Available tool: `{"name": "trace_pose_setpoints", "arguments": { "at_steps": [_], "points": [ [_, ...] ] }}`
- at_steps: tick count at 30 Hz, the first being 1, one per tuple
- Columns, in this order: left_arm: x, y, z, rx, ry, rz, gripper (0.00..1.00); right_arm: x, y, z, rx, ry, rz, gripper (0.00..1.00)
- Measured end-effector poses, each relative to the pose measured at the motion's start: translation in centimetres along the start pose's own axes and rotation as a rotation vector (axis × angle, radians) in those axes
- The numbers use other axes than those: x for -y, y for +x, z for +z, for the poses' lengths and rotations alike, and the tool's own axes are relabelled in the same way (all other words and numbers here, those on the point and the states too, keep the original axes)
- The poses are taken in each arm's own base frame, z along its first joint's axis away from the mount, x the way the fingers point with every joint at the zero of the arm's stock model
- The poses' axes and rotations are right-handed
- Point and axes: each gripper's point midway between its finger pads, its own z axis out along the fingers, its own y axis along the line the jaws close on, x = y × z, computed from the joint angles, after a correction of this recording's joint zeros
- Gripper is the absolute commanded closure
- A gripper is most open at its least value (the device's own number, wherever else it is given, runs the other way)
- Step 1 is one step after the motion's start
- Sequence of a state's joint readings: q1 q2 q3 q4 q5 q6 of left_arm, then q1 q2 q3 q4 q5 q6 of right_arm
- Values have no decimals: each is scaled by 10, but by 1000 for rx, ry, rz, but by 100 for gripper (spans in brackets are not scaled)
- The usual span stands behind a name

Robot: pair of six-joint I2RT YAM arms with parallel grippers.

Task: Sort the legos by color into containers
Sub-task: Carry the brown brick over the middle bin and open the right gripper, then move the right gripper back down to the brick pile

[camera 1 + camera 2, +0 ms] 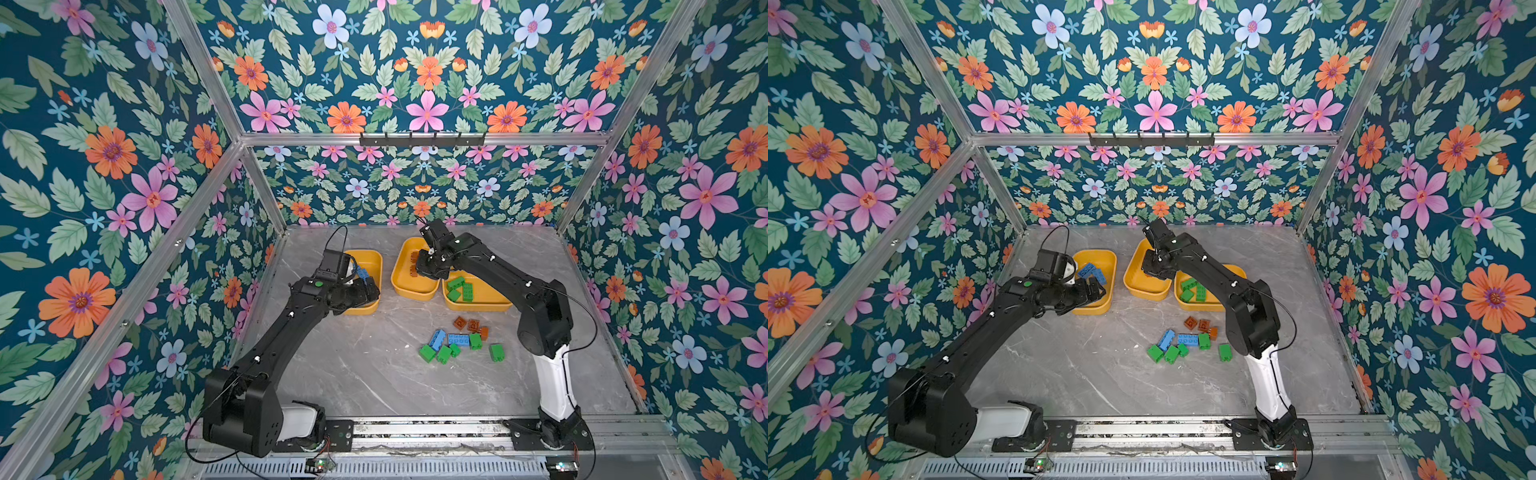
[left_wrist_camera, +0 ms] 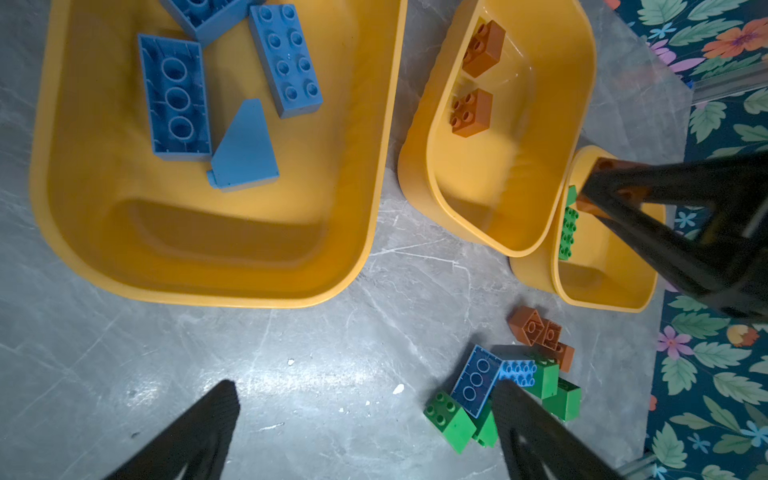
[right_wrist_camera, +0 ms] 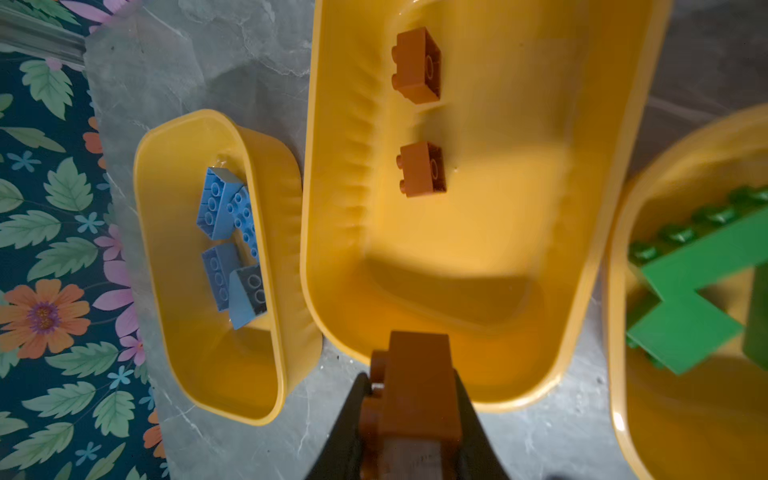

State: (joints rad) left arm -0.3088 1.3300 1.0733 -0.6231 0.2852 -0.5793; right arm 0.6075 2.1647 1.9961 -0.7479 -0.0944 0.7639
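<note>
**Legos [image 1: 459, 340] partly sorted; the right pincer [image 3: 409, 388] carries one**

We see the right pincer clamped on a brownish orange brick [image 3: 419, 361], hanging over the near rim of the middle container [image 3: 498, 257]. Two more brownish orange bricks [image 3: 417, 68] lie on the floor of this container, apart from each other. The left pincer [image 2: 365, 399] has its fingers [image 2: 195, 432] wide apart and holds nothing. It hangs at the left container [image 2: 216, 249], in which we find the blue bricks [image 2: 176, 97] and a blue wedge [image 2: 245, 149]. The right container [image 1: 478, 306] stands just beside the middle one and holds green bricks [image 1: 461, 289]. The unsorted legos lie on the counter [image 1: 353, 370] in front of the right container: green, blue and brownish orange pieces, close together, some touching.
</note>
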Motion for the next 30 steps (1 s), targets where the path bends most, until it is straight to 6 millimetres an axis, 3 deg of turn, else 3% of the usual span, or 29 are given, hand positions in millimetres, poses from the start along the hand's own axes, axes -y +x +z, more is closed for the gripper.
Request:
{"name": "trace_pose_setpoints", "arguments": {
  "at_steps": [5, 9, 15, 20, 24, 30],
  "points": [
    [1, -2, 2, 7, 5, -36, 3, -15, -4, 29, -36, -51, -40, 81],
    [2, -4, 3, 8, 5, -43, 3, -13, 0, 49, -70, -54, -41, 72],
    [1, -4, 6, 3, 0, -44, 3, -13, 4, 60, -100, -63, -50, 49],
    [0, -3, 7, -2, -3, -39, 3, -15, 8, 43, -107, -83, -60, 43],
    [-3, 0, 9, -8, -9, -35, 3, -18, 18, 11, -112, -117, -98, 38],
    [-8, 7, 9, -14, -13, -24, 3, -13, 71, -38, -159, -157, -254, 33]
  ]
}}
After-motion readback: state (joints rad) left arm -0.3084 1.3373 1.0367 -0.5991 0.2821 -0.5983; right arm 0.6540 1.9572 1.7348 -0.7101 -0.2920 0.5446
